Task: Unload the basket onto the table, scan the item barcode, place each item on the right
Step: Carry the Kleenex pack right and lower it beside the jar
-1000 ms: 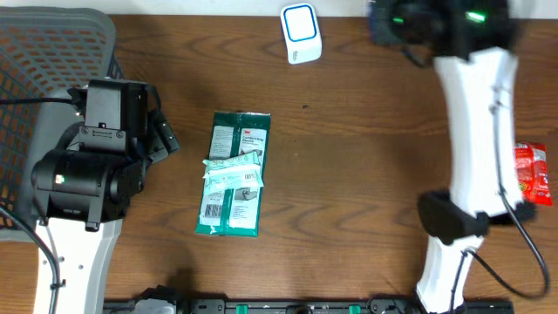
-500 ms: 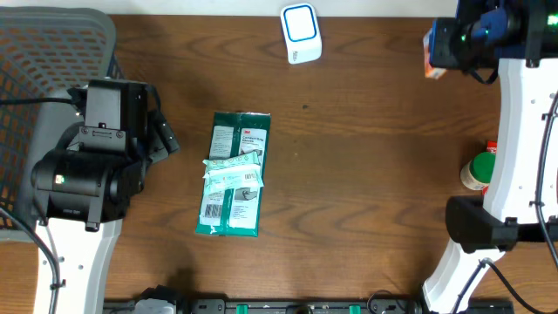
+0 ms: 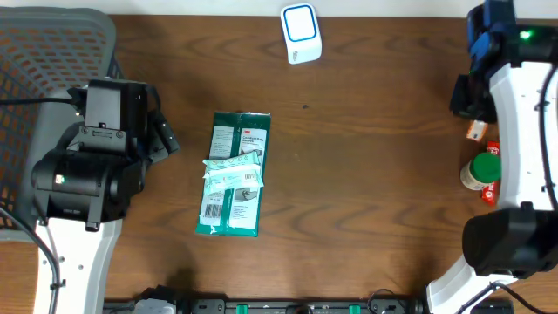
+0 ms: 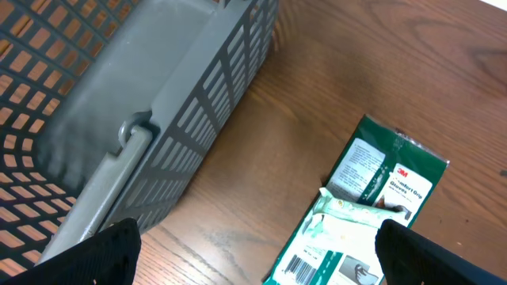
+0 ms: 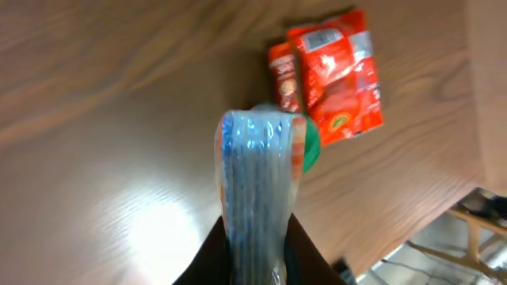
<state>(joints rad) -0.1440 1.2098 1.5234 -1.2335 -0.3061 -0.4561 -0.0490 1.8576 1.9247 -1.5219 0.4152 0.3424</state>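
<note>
Brown wood-grain table (image 3: 375, 192); right gripper (image 5: 255, 237) pinched narrow on a crinkly clear-blue film packet (image 5: 255, 158) near its right edge, by a glossy red pouch (image 5: 337, 75), well apart from the rounded white scanner (image 3: 301, 33) at the far edge. Scan looked already done; barcode unseen. Left gripper (image 4: 261, 261) gaped wide, empty, near a flat green pack (image 3: 234, 173).

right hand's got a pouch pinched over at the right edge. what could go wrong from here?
1. The right hand pinches the glossy pouch at one end; it may slip on the way down to the table.
2. No barcode shows on the pouch, so it might have faced away from the scanner.
3. The bottle and red packet sit close by; a low swing could knock them.
</note>
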